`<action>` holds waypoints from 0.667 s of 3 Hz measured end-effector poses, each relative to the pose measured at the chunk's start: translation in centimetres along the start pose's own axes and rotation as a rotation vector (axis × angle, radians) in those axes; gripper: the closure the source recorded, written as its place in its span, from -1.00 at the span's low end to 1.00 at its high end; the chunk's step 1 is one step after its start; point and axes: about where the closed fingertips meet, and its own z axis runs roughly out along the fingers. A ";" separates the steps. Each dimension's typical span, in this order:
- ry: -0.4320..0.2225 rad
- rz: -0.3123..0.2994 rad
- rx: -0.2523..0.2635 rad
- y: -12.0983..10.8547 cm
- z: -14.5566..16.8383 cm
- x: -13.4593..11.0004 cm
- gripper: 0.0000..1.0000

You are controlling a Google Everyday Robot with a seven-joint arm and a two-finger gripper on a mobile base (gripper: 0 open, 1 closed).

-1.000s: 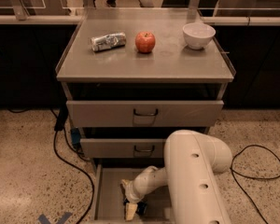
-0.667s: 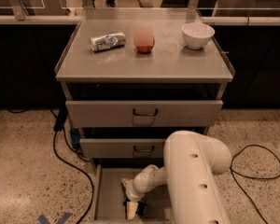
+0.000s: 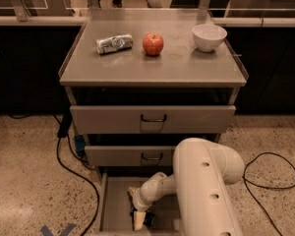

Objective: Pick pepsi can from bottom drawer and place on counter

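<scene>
The bottom drawer (image 3: 116,205) is pulled open below two grey drawers with dark handles. My gripper (image 3: 139,219) is down inside it, near its front, at the end of my white arm (image 3: 206,191). A small dark blue shape, the pepsi can (image 3: 148,219), shows right against the gripper, mostly hidden by it. It is not held. The counter (image 3: 177,65) is the grey-beige cabinet top above, well away from the gripper.
On the counter lie a silver-white can (image 3: 114,43) on its side, a red apple (image 3: 153,44) and a white bowl (image 3: 209,37). Black cables run over the speckled floor at the left (image 3: 71,171) and the right (image 3: 270,176).
</scene>
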 end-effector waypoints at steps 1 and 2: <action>0.002 -0.010 -0.003 -0.9 0.7 0.2 -1.00; 0.003 -0.045 -0.025 -3.5 3.0 1.0 -1.00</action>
